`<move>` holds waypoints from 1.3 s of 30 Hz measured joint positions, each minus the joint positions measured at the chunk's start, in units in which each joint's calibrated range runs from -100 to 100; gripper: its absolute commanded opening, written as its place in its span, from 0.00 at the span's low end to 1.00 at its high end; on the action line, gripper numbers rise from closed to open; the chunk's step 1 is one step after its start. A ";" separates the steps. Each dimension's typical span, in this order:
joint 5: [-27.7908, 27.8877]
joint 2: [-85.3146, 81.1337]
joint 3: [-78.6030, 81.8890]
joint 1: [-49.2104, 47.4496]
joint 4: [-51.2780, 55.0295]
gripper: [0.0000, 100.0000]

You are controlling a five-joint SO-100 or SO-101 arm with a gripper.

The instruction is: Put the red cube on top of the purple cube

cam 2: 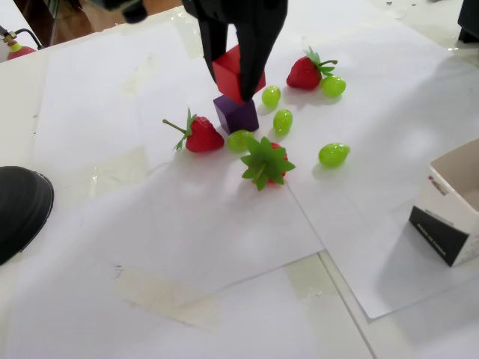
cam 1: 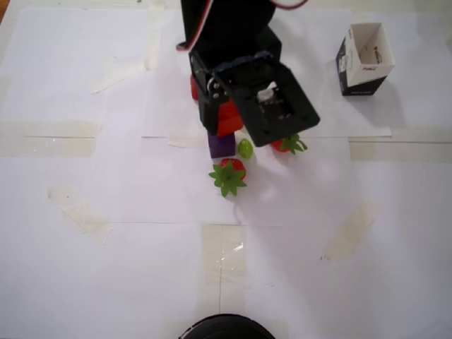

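My gripper [cam 2: 233, 81] is shut on the red cube [cam 2: 227, 70], which hangs tilted just above the purple cube [cam 2: 238, 116]; whether the two touch I cannot tell. In the overhead view the black gripper [cam 1: 224, 121] and arm cover only the upper middle of the scene; a strip of the red cube [cam 1: 229, 119] shows between the fingers, and only the lower part of the purple cube [cam 1: 221, 147] peeks out below it.
Strawberries [cam 2: 197, 134] [cam 2: 264, 161] [cam 2: 307, 71] and several green grapes [cam 2: 333, 154] lie close around the purple cube. A black-and-white open paper box [cam 1: 363, 59] stands at the overhead view's upper right. A dark round object [cam 2: 19, 209] sits at the fixed view's left edge.
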 measured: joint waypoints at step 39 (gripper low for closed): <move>-0.24 3.27 -1.54 0.07 0.32 0.31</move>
